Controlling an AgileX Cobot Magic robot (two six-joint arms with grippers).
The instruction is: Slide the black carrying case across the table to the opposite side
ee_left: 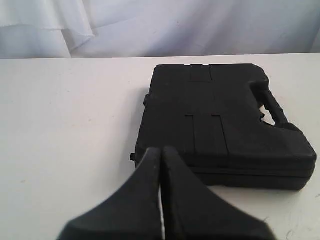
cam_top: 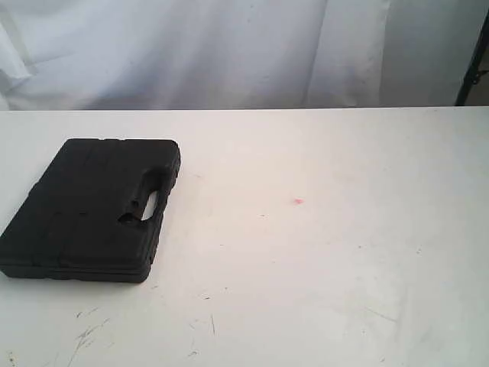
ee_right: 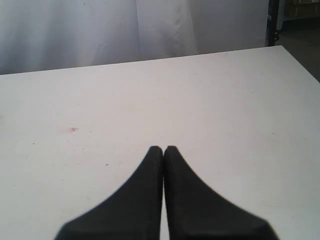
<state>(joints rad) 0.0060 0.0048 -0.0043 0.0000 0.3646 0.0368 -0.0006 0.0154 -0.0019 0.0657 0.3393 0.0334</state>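
At the left of the white table [cam_top: 321,252], the black carrying case [cam_top: 84,210] lies flat, handle edge facing right toward the open tabletop. The left gripper [ee_left: 161,152], jaws pressed together, hovers just near of the case, the closer arm; the right gripper [ee_right: 163,149], likewise closed, hangs well apart to the right.

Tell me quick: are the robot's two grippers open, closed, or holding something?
Left gripper: closed, holding nothing; the black case lies ahead of it.
Right gripper: closed, holding nothing, above the white table.
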